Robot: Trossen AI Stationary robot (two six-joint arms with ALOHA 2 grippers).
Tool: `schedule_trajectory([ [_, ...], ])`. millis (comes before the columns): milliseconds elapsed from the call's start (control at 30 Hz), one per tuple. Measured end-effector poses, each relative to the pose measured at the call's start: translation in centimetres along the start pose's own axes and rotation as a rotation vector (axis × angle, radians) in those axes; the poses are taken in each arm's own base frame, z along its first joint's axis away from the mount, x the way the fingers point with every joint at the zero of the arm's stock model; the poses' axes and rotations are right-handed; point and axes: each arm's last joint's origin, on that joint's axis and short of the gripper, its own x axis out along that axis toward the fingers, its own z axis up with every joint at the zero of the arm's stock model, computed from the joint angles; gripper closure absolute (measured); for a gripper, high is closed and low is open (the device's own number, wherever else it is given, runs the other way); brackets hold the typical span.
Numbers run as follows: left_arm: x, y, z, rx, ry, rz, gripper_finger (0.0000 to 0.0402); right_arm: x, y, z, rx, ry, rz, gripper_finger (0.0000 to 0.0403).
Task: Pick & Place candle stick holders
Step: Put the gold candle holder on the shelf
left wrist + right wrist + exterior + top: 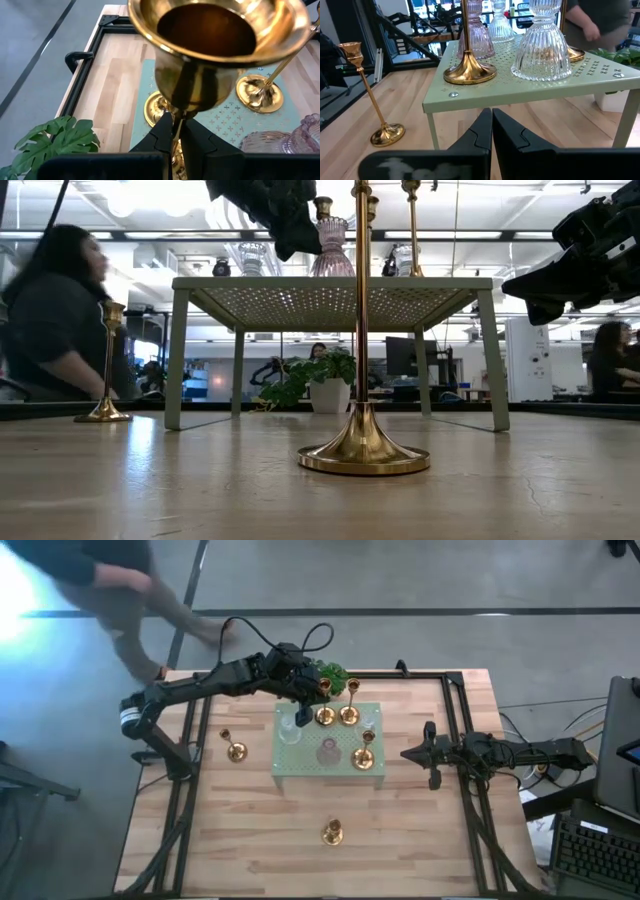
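Note:
The pale green stand (300,772) bears a pink glass holder (328,752), two clear glass holders (288,730) (370,725) and three gold holders (348,717) (365,755) (325,717). My left gripper (305,712) is over the stand's far left part, shut on that third gold holder (215,30). Two more gold holders stand on their bases on the table, one left of the stand (235,752) and one near the front (332,832). My right gripper (412,753) is shut and empty, right of the stand. My left gripper pinches the gold holder's thin stem (178,119) between its two fingers, just below the cup. The fingers lie across the stem and come from the table's left, slanting down. The holder stands roughly upright; whether its base (156,111) rests on the stand, I cannot tell.
A leafy green plant (330,672) stands just beyond the stand's far edge, close to my left gripper. Black frame rails (455,700) run along the table's sides. A person (120,590) moves past the far left corner. Bare wood lies in front of the stand.

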Motion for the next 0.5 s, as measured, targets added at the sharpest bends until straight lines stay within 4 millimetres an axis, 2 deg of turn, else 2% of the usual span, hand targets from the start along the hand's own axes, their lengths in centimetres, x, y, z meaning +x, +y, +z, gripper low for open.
schedule_trajectory([
  [267,0.0,0.02,0.03,0.007,-0.003,0.003,0.0379,0.0,0.0,0.0,0.0,0.0,0.0,0.0394],
  [500,0.01,0.04,0.01,0.015,0.001,0.011,0.0321,0.0,0.0,0.0,0.0,0.0,0.0,0.0394],
])
